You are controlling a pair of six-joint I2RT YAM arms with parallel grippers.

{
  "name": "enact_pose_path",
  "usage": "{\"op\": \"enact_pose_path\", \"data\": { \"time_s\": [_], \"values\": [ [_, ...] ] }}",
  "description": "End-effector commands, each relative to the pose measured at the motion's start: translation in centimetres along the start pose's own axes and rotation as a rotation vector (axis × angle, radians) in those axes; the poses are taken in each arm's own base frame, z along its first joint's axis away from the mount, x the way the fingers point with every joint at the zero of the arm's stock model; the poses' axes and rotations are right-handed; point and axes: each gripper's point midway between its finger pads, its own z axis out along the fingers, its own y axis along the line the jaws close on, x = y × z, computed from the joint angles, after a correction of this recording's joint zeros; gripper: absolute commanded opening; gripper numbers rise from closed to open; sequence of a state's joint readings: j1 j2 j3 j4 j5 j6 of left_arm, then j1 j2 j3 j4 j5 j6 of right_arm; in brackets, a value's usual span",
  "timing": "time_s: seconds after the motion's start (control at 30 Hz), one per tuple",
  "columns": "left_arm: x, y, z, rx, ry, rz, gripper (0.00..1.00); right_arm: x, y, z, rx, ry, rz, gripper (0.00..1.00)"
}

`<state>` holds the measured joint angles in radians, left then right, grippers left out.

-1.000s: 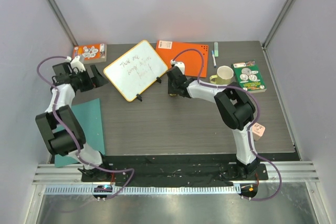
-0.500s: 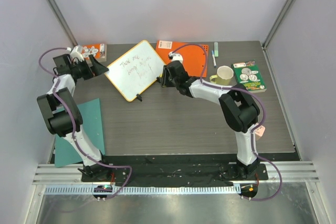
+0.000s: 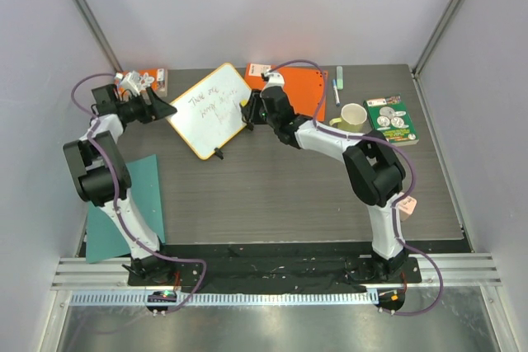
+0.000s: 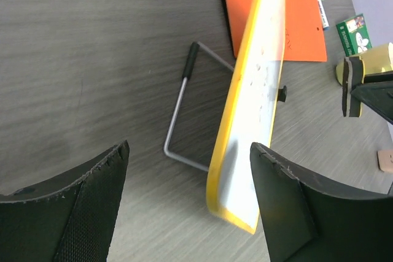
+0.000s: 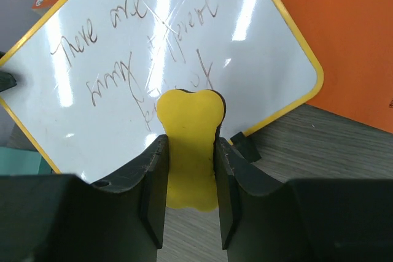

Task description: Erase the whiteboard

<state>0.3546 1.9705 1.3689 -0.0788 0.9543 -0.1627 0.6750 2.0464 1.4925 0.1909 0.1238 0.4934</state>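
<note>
The whiteboard [image 3: 213,109] stands tilted on a wire stand at the back of the table, with dark handwriting on its face [image 5: 123,41]. My right gripper [image 3: 248,110] is shut on a yellow eraser [image 5: 187,145]. The eraser's top overlaps the lower right part of the board's face, over the writing. My left gripper [image 3: 165,109] is open at the board's left corner. In the left wrist view the yellow rim [image 4: 236,121] lies between the open fingers [image 4: 189,146], nearer the right finger and apart from both.
The wire stand [image 4: 178,115] props the board from behind. An orange sheet [image 3: 297,88] lies behind the right gripper. A teal sheet [image 3: 140,195] lies front left. A mug [image 3: 353,117], a green box [image 3: 392,119], a marker [image 3: 337,84] and an orange box [image 3: 155,80] are nearby.
My left gripper moved back and right to the board's left corner. My right gripper moved up and left with the eraser onto the board's right side.
</note>
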Motion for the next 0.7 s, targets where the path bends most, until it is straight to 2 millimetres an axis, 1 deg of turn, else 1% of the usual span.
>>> {"op": "enact_pose_path", "data": {
  "time_s": [0.0,0.07,0.1,0.17,0.27,0.33,0.43,0.47,0.5,0.53,0.67],
  "values": [
    [-2.1,-1.9,0.8,0.114,-0.018,0.106,0.78,-2.2,2.1,0.8,-0.060,-0.086,0.037,0.01],
    [-2.1,-1.9,1.1,0.123,-0.009,0.105,0.74,-2.3,2.0,1.0,-0.063,-0.093,0.040,0.01],
    [-1.8,-1.8,1.3,0.130,-0.004,0.102,0.69,-2.2,2.2,1.1,-0.068,-0.092,0.041,0.01],
    [-1.6,-1.4,1.4,0.120,-0.001,0.103,0.62,-2.3,2.1,1.2,-0.069,-0.097,0.044,0.01],
    [-1.2,-1.2,1.3,0.109,0.001,0.113,0.48,-2.4,2.3,1.2,-0.070,-0.102,0.046,0.01],
    [-1.3,-1.3,1.1,0.100,-0.003,0.124,0.45,-2.6,2.4,1.2,-0.074,-0.106,0.046,0.01],
    [-1.4,-1.6,1.0,0.102,-0.007,0.129,0.36,-2.6,2.4,1.3,-0.075,-0.107,0.048,0.01],
    [-1.4,-1.6,1.0,0.104,-0.006,0.129,0.27,-2.7,2.4,1.3,-0.075,-0.109,0.049,0.01],
    [-1.5,-1.7,0.9,0.104,-0.005,0.127,0.11,-2.8,2.5,1.3,-0.076,-0.112,0.049,0.01],
    [-1.5,-1.7,0.9,0.099,-0.007,0.125,0.00,-2.8,2.5,1.3,-0.076,-0.112,0.049,0.01],
    [-1.6,-2.1,0.9,0.116,-0.004,0.132,0.00,-2.7,2.3,1.6,-0.073,-0.119,0.047,0.01]
  ]
}}
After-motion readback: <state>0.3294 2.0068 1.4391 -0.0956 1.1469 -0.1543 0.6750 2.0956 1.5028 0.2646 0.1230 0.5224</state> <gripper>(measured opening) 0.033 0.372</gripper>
